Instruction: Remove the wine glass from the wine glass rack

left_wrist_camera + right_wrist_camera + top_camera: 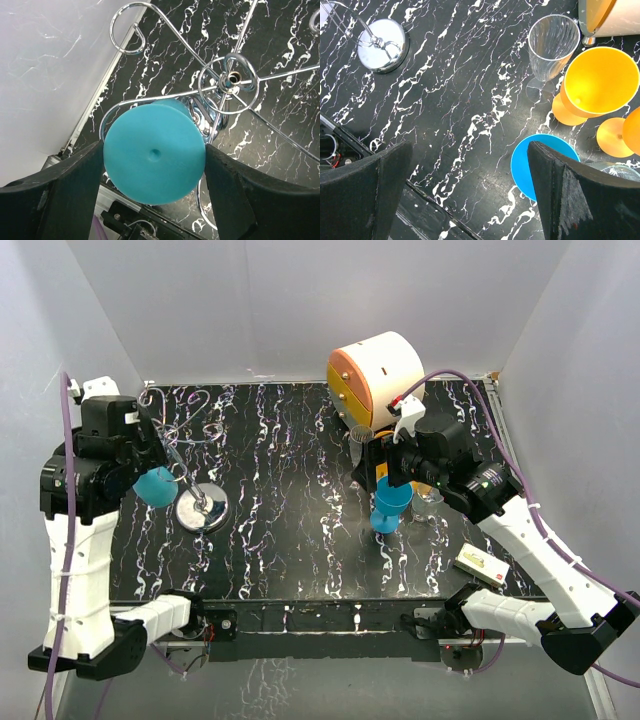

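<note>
Left wrist view: my left pincer (154,149) is closed to the width of a teal plastic wine glass (150,165). One dark finger (75,185) rests against each side of the glass's round flat foot. The foot faces back towards my wrist, so the glass's long axis, its stem, runs straight away from me along the line my fingers point. The bowl is hidden beyond the foot.

The glass hangs in the wine glass rack (232,80), a thin chrome wire stand. One curled wire arm comes from the hub, which lies beyond my right finger and to the far side. The arm then bends round behind the foot, between my fingers. I judge the stem is inside that curl, though the foot covers it and I cannot tell which way the curl opens.

The coming move turns on this. The rack's post and hub are on my right-finger side and the wire bends round the glass's outer side, so the glass should slide out sideways, through the curl's open side, not along its own axis.

My right pincer (470,147) is spread wide and holds nothing. It hangs well apart from the rack, over the black marbled table (470,75), with a blue glass (530,165) beside its right finger. The left arm is by far the nearer.
</note>
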Tool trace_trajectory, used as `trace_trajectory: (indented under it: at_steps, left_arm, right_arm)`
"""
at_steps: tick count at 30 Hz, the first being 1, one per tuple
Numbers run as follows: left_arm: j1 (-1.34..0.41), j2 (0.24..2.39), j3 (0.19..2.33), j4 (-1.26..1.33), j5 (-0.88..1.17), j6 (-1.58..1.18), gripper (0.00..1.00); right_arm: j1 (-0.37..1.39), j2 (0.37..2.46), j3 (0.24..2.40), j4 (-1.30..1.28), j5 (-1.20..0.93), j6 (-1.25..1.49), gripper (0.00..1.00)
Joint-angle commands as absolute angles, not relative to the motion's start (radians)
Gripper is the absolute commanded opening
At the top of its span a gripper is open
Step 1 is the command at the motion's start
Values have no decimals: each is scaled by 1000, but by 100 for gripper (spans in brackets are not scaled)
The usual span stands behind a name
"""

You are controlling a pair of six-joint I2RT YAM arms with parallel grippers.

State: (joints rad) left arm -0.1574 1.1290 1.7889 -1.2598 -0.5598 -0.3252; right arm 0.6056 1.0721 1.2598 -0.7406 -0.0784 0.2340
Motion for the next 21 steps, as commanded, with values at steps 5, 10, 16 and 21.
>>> trace_trajectory:
  at_steps: [5, 10, 16, 21]
  left_arm:
    - [-162, 1060, 1805, -1346, -505, -358, 57]
    - [-163, 995, 1789, -1382, -495, -382, 57]
    - [-173, 892, 1813, -1383, -410, -389, 57]
    - [-173, 829, 1876, -1318, -229, -415, 58]
  right_arm:
    - [600, 1060, 1302, -684, -93, 238, 98]
    - [600, 1057, 1308, -686, -101, 248, 98]
    - [599, 1052, 1307, -659, -180, 310, 99]
    - [600, 1038, 1250, -519, -364, 435, 98]
